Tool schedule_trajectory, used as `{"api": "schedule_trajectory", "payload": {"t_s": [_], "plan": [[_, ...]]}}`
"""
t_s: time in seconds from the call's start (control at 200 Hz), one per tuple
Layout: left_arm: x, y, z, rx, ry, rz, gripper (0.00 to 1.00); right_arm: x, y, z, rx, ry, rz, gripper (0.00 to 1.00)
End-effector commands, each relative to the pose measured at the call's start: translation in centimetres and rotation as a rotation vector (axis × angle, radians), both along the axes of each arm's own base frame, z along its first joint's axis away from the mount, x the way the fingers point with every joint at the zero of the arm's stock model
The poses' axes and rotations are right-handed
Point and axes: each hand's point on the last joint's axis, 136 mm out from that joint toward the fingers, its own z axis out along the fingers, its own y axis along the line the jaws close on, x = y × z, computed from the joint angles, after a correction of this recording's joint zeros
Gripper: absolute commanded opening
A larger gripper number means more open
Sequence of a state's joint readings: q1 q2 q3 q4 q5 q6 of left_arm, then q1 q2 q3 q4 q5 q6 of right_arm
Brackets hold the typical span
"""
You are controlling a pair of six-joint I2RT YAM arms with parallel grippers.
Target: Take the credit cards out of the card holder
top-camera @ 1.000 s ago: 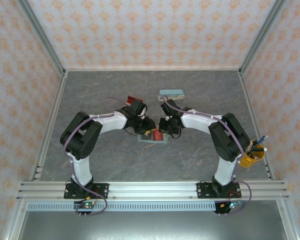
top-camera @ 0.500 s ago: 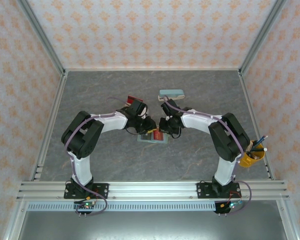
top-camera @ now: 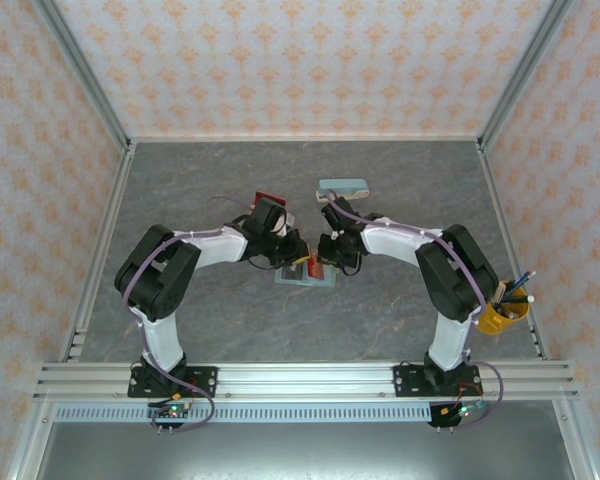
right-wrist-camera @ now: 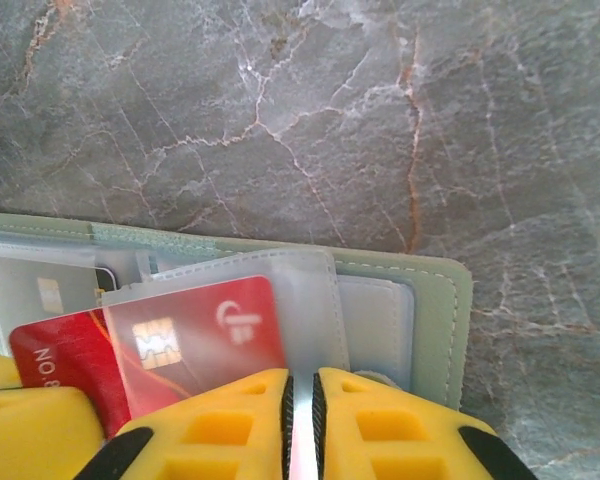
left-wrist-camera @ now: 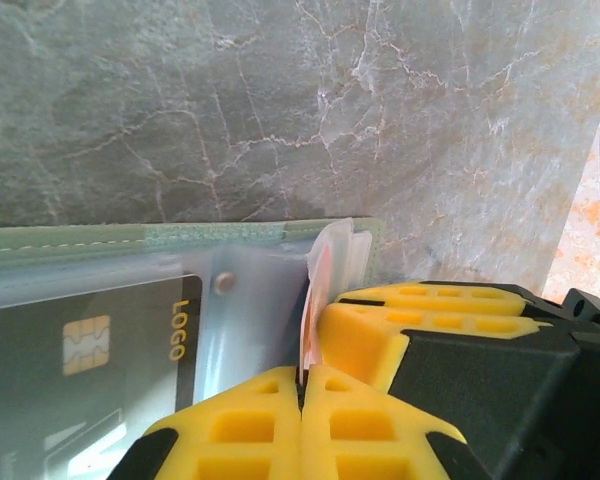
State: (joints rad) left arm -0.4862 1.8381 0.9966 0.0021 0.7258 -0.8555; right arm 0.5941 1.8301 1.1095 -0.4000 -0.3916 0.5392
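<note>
Left tool (left-wrist-camera: 302, 372) and right tool (right-wrist-camera: 300, 380) both clamped shut

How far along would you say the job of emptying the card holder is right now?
Done: a loose red card appears to lie on the table behind the left arm. In hand: the left end effector is shut on the thin edge of a red card, while the right end effector pinches the card holder. Left: a grey card sits in its pocket.

The card holder (top-camera: 305, 281) lay on the tabletop (top-camera: 210, 320) with credit cards (right-wrist-camera: 195, 335) in its slots. A case (top-camera: 342, 187) lay behind it, another card (top-camera: 267, 197) behind it to the left, and a pen cup (top-camera: 500, 318) far to its right.
</note>
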Motion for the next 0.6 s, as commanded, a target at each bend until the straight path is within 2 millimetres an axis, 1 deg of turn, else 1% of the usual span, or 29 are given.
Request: {"api": "schedule_trajectory", "payload": {"t_s": [0.0,0.065,0.115,0.21,0.265,0.44,0.525,0.596], "plan": [[-0.6,1.9,0.2,0.043,-0.002,0.003,0.04,-1.2,-3.2,-3.1,-0.146,0.078,-0.049,0.17],[-0.8,3.0,0.3,0.071,-0.005,0.005,0.02,-1.1,-3.2,-2.9,-0.140,0.073,-0.047,0.17],[-0.9,3.6,0.9,0.078,-0.017,0.008,0.01,-0.9,-3.0,-2.5,-0.122,0.064,-0.043,0.17],[-0.9,4.6,2.6,0.082,-0.052,0.014,0.00,-0.2,-2.0,-0.5,-0.035,0.019,-0.024,0.19],[-0.8,5.1,3.8,0.077,-0.075,0.023,0.00,0.3,-1.0,1.4,0.045,-0.022,-0.007,0.22],[0.4,6.7,8.1,0.040,-0.170,0.100,0.00,1.9,1.3,8.9,0.291,-0.188,0.021,0.36],[1.3,7.2,10.6,-0.002,-0.231,0.151,0.00,2.3,2.3,11.9,0.410,-0.236,0.020,0.50],[1.9,7.3,12.7,-0.050,-0.283,0.190,0.00,2.5,3.4,13.9,0.520,-0.246,0.023,0.57]]}}
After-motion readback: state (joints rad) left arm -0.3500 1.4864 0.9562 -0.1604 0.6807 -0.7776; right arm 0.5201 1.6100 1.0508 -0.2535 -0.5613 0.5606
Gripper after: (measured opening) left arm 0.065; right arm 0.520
